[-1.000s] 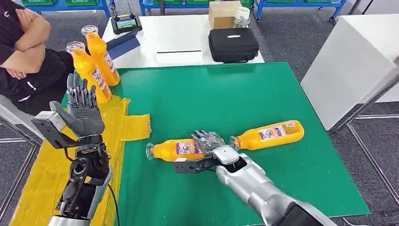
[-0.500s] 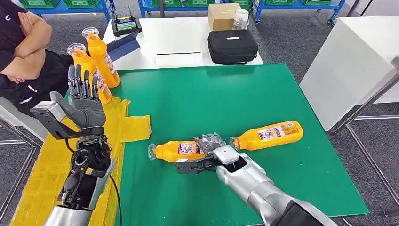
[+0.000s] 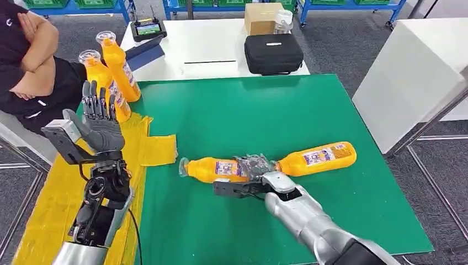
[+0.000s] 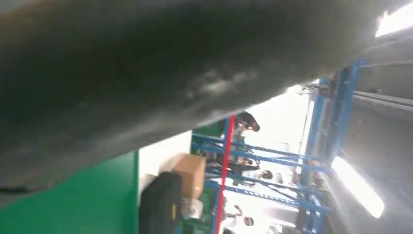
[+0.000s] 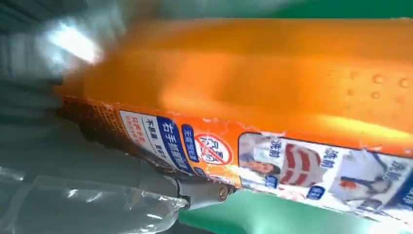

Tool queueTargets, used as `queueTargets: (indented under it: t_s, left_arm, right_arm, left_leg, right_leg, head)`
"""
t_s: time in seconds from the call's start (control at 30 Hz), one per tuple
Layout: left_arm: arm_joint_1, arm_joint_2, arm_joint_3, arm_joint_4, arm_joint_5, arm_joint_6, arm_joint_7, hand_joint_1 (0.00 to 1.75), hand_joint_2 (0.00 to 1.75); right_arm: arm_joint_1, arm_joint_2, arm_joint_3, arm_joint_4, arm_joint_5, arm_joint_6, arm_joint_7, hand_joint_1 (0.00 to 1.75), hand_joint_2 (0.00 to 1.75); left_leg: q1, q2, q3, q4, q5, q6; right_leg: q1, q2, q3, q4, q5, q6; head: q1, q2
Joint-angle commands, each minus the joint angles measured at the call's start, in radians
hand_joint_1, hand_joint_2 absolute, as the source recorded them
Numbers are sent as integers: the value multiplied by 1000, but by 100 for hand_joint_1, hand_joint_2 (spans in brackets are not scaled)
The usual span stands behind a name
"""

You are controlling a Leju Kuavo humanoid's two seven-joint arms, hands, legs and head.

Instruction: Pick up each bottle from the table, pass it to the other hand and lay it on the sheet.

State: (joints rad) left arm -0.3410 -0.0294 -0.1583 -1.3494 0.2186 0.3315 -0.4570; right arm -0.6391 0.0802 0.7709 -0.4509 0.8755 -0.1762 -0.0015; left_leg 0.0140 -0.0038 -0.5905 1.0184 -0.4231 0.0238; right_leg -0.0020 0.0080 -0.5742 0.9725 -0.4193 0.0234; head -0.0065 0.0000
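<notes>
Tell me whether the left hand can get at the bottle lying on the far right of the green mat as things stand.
Probably not. The left hand is raised, fingers spread, over the yellow sheet at the table's left side. That bottle lies across the green mat, beyond the right hand and the bottle it grips.

The green surface (image 3: pixel 309 105) is carrying two orange bottles lying on their sides near its middle: one bottle (image 3: pixel 212 169) under the right hand (image 3: pixel 255 171), the other bottle (image 3: pixel 315 158) just beside it toward the right edge. A yellow sheet (image 3: pixel 149 146) is lying along the left side, overlapping the green. Two more orange bottles (image 3: pixel 113 77) are resting at the sheet's far end.
</notes>
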Motion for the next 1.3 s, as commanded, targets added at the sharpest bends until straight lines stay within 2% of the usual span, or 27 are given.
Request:
queueTargets:
  t_s: [0.03, 0.07, 0.13, 0.2, 0.33, 0.47, 0.57, 0.63, 0.83, 0.93, 1.07, 1.3]
  left_arm:
    - [-35, 69, -6, 203, -321, 255, 14, 0, 175]
    - [-34, 76, 10, 233, -460, 363, -2, 0, 175]
    - [-13, 38, 120, 222, -670, 367, -9, 0, 175]
    - [0, -27, 226, 184, -856, 367, -36, 0, 175]
    - [43, -4, 120, 114, -676, 345, 3, 0, 175]
    - [64, 22, 111, 53, -547, 301, 10, 0, 175]
    - [56, 29, 92, 40, -423, 202, 31, 0, 175]
    - [51, 28, 80, 34, -374, 175, 32, 0, 175]
    - [79, 37, 20, -25, -17, -105, 88, 0, 175]
    - [102, 25, -20, -70, 139, -219, 127, 0, 175]
    - [68, 6, -55, -73, 220, -252, 171, 0, 175]
    - [62, 5, -54, -58, 263, -281, 184, 0, 175]
  right_arm:
    - [86, -86, -242, -246, -154, -81, -149, 175, 175]
    - [119, -116, -292, -405, -212, -49, -174, 175, 175]
    - [150, -148, -341, -582, -271, 11, -175, 175, 175]
    - [159, -157, -368, -669, -296, 32, -171, 175, 175]
    - [213, -173, -395, -733, -313, 2, -186, 175, 175]
    - [202, -149, -399, -716, -350, -20, -232, 175, 175]
    - [160, -123, -391, -698, -377, -22, -237, 175, 175]
    - [140, -113, -385, -688, -394, -22, -240, 175, 175]
    - [114, -66, -352, -654, -462, -42, -284, 175, 175]
    - [84, 3, -290, -585, -390, -76, -262, 175, 175]
    - [-6, 92, -215, -458, -341, -103, -231, 175, 175]
    - [-21, 87, -190, -451, -331, -96, -231, 175, 175]
  left_leg:
    - [0, -3, -5, -2, 2, -1]
    - [-1, -3, -6, -2, 2, -1]
    - [-2, -2, -9, -1, 2, -1]
    - [-2, 0, -15, 1, 1, 0]
    - [-1, -3, -26, 1, 4, -1]
    - [-1, -3, -23, 0, 2, -1]
    - [0, 1, -32, 1, 3, -1]
    - [-1, 2, -31, 2, 2, -1]
    - [-1, 2, -32, 1, 3, -1]
    - [0, 2, -33, 1, 3, -1]
    - [-1, 7, -31, 2, 2, -2]
    - [1, 0, -34, 0, 4, -2]
  right_leg:
    - [0, -4, -3, -1, 1, -1]
    - [-1, -4, -5, -2, 2, -1]
    - [-1, -3, -7, 0, 1, -1]
    - [-2, -1, -14, 3, 1, 0]
    - [-1, -4, -25, 1, 4, 1]
    - [-1, -4, -22, 1, 2, 1]
    - [-1, 0, -31, 2, 4, 1]
    - [-1, 1, -31, 3, 3, 0]
    - [-1, 1, -32, 3, 3, 1]
    - [0, 2, -32, 2, 4, 1]
    - [-1, 5, -33, 4, 4, 0]
    - [0, -1, -34, 3, 4, 1]
  head:
    - [0, 0]
    - [0, 0]
    - [1, 0]
    - [0, 0]
    - [0, 0]
    - [0, 0]
    - [0, 0]
    - [0, 0]
    - [0, 0]
    - [0, 0]
    - [0, 0]
    - [0, 0]
